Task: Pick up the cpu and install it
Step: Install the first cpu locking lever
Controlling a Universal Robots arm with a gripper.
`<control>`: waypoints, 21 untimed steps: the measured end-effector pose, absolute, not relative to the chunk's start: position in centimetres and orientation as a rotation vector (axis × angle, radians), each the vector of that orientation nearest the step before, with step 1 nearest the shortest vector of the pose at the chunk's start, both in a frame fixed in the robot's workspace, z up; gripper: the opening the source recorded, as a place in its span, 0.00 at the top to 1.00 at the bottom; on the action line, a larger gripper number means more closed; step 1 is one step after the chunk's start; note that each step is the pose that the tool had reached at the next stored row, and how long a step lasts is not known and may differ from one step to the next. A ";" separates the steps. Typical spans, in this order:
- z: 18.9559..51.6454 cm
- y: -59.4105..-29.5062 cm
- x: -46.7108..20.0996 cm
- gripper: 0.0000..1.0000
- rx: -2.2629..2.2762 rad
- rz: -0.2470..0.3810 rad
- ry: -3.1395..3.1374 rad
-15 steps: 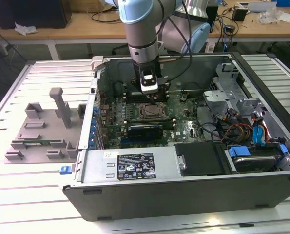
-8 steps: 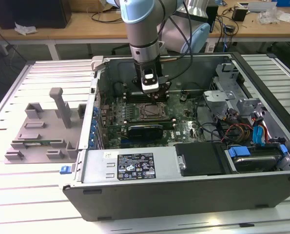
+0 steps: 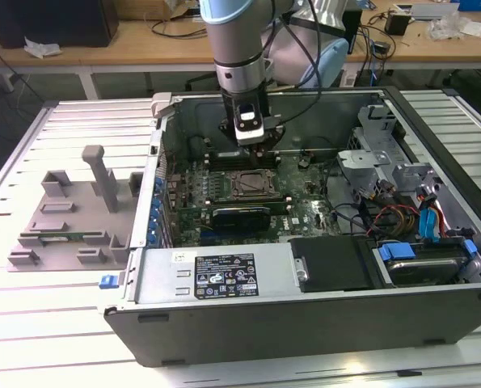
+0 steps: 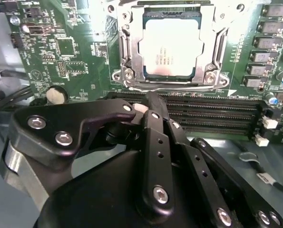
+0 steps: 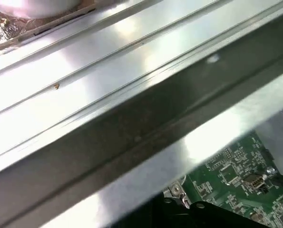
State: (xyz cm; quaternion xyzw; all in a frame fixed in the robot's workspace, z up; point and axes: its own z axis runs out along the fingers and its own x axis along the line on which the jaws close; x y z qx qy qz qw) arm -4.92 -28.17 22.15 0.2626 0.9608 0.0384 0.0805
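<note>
A: Tool [image 4: 153, 102] state?

B: Fingers pressed together, pinching nothing, poised over the memory slots [image 4: 212, 111] just beside the socket [image 4: 127, 61].

A: And the cpu [image 4: 172, 45]?

B: Seated flat in the socket, frame open around it, mid-motherboard [image 3: 305, 202] inside the case [image 3: 224, 279] on the worktop [image 3: 62, 323]. Judged: placement done; securing step in hand, calling for a careful press on the frame.

A: Anything unclear?

B: Latch lever hard to make out; pin seating hidden under the chip.
</note>
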 end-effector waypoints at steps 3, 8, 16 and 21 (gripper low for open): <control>22.5 -28.6 -5.0 0.89 0.784 0.114 2.869; 22.5 -29.9 -5.1 0.89 0.779 0.077 2.864; 22.5 -31.6 -5.1 0.89 0.766 0.015 2.857; 22.4 -31.6 -5.1 0.89 0.617 -0.012 2.894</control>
